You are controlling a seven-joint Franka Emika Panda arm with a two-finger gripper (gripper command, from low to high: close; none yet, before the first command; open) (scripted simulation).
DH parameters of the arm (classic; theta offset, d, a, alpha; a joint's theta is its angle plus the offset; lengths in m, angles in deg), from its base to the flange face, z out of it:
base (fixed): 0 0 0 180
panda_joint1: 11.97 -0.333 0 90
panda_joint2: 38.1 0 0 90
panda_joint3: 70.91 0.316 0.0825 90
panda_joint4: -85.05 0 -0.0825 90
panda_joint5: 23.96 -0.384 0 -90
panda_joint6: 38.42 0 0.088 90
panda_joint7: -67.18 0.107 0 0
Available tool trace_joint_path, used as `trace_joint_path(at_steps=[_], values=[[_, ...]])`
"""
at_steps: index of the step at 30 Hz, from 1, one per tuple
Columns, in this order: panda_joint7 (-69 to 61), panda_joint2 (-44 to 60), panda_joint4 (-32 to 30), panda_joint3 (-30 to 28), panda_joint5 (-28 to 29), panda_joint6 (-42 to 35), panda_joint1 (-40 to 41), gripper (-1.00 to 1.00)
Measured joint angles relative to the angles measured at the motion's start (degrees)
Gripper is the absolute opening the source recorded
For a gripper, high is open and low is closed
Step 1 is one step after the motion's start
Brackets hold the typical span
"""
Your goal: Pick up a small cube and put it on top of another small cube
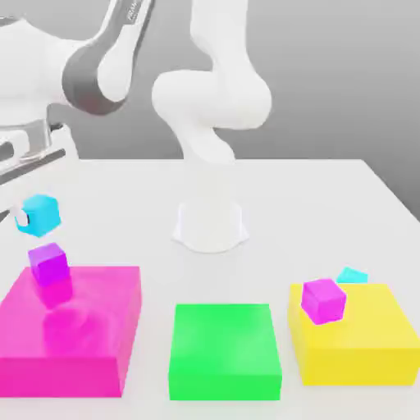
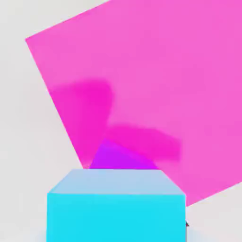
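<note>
The tiny cyan cube [image 1: 43,213] hangs in the air at the exterior view's left, held by my gripper [image 1: 31,217], which is shut on it; a white fingertip [image 1: 17,218] shows at the cube's side. Just below it, with a small gap, the violet-purple cube [image 1: 48,264] rests on the far part of the big flat magenta block [image 1: 78,328]. In the hand view the cyan cube [image 2: 116,208] sits close up, the violet-purple cube [image 2: 120,158] peeks out right behind it, and the magenta block [image 2: 156,85] spreads beyond.
A flat green block [image 1: 225,349] lies in the middle and a yellow block [image 1: 361,340] at the exterior view's right, carrying a pinker magenta small cube [image 1: 323,300]. Another cyan piece [image 1: 353,276] lies behind the yellow block. The arm's white base [image 1: 210,225] stands behind.
</note>
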State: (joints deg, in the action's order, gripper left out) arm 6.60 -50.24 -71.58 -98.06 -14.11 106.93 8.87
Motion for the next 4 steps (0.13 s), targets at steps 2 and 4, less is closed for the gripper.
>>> trace_joint_path(at_steps=[2,4], values=[[-0.7,1.5,-0.4,-0.3,-0.8,1.8,-0.2,1.0],[-0.7,1.5,-0.4,-0.3,-0.8,1.8,-0.2,1.0]])
